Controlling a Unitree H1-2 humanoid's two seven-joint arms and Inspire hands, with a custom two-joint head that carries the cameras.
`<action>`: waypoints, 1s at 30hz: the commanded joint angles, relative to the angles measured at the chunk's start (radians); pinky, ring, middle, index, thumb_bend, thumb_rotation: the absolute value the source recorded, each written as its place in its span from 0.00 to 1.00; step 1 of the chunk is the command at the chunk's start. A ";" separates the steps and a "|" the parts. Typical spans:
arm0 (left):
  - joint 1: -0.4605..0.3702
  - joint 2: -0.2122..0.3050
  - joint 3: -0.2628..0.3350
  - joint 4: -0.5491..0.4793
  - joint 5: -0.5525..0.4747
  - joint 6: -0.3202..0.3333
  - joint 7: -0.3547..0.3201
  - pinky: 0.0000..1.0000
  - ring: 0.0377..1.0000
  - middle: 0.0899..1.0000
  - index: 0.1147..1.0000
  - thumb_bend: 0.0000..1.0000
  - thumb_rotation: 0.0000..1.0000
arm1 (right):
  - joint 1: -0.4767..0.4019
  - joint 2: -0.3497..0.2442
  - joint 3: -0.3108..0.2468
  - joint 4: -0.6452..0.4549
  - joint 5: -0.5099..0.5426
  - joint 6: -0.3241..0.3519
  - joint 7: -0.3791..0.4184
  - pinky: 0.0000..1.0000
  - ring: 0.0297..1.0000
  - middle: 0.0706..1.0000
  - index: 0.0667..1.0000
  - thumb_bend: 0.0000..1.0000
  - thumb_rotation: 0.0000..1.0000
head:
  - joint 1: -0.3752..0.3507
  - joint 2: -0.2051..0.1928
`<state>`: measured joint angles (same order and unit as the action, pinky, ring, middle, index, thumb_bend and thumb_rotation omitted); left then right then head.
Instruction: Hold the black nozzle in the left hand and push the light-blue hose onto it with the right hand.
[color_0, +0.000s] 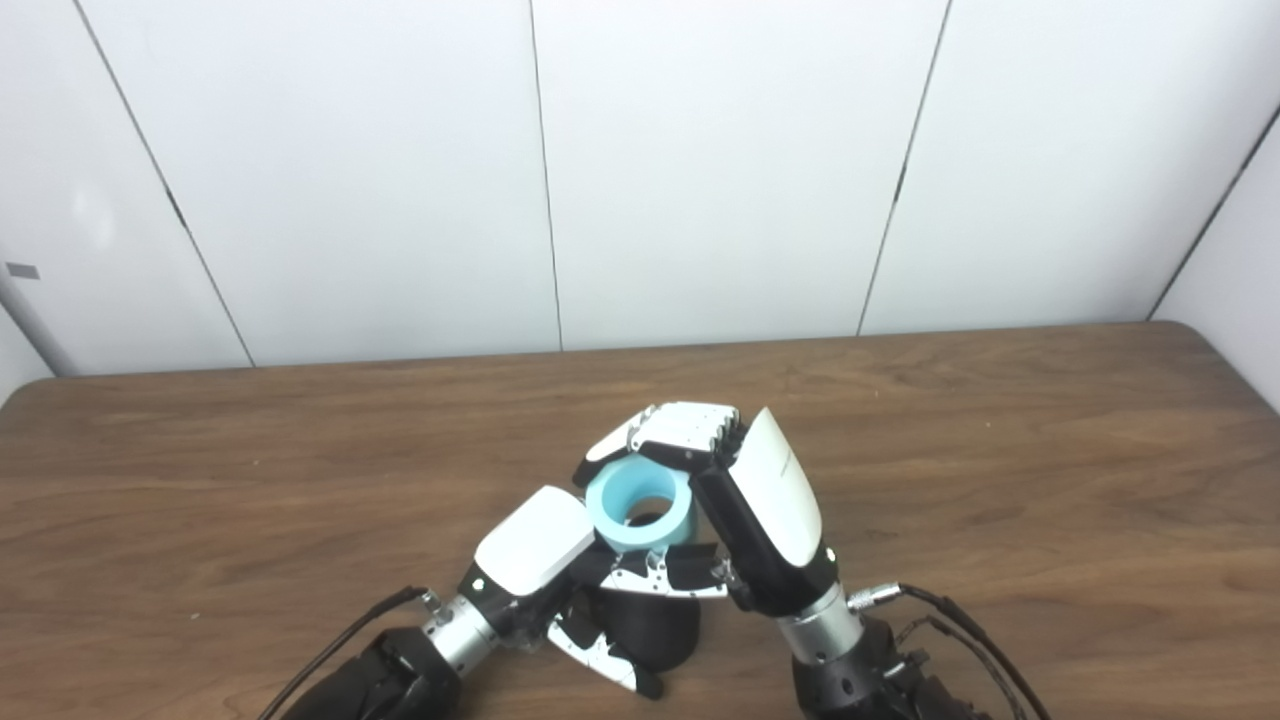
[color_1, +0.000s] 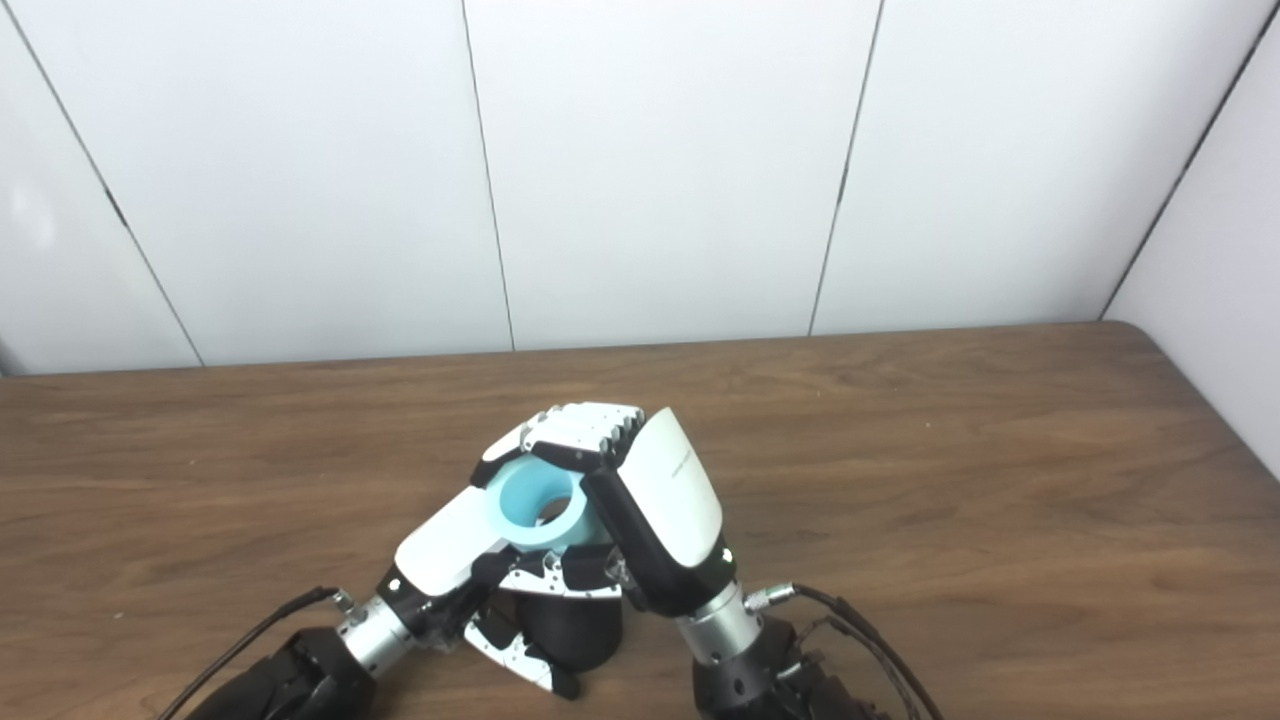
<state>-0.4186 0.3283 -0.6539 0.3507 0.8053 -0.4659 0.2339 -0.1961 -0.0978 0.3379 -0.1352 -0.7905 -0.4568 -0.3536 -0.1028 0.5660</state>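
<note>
Bright, even light is filling the scene.
Soft shadows are pooling under the hands (color_0: 640, 540) on the table (color_0: 1000, 520); wall panels (color_0: 720, 170) are standing flat.

Background: white panelled wall (color_0: 700, 170) fills the upper half of the frame, split by thin dark seams running slightly off vertical. A second white wall (color_0: 1240, 260) angles in at the right edge. Lower half: brown wood-grain table (color_0: 1000, 480) with a rounded far-right corner. Small grey patch on the wall at the left edge, left eye view only. Lighting even and diffuse.
</note>
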 joint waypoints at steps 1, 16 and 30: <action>0.137 -0.043 -0.059 0.069 -0.012 -0.004 0.008 0.07 0.09 0.11 0.41 0.52 0.04 | -0.012 -0.016 -0.010 0.000 0.020 -0.011 0.015 0.35 0.45 0.44 0.45 0.52 0.00 | 0.000 0.000; 0.135 -0.048 -0.058 0.069 -0.012 -0.004 0.012 0.06 0.08 0.11 0.42 0.52 0.04 | 0.065 0.060 -0.077 -0.125 0.378 0.247 0.262 0.08 0.13 0.43 0.45 0.52 0.00 | 0.001 0.002; 0.135 -0.049 -0.048 0.064 -0.020 -0.004 -0.015 0.06 0.08 0.10 0.42 0.52 0.04 | 0.066 0.071 -0.092 -0.118 0.373 0.239 0.275 0.07 0.10 0.43 0.45 0.52 0.00 | 0.000 0.002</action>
<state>-0.4157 0.3204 -0.6581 0.3427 0.8029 -0.4819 0.2143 -0.1265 -0.0282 0.2515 -0.2376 -0.4121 -0.2103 -0.0934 -0.1028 0.5676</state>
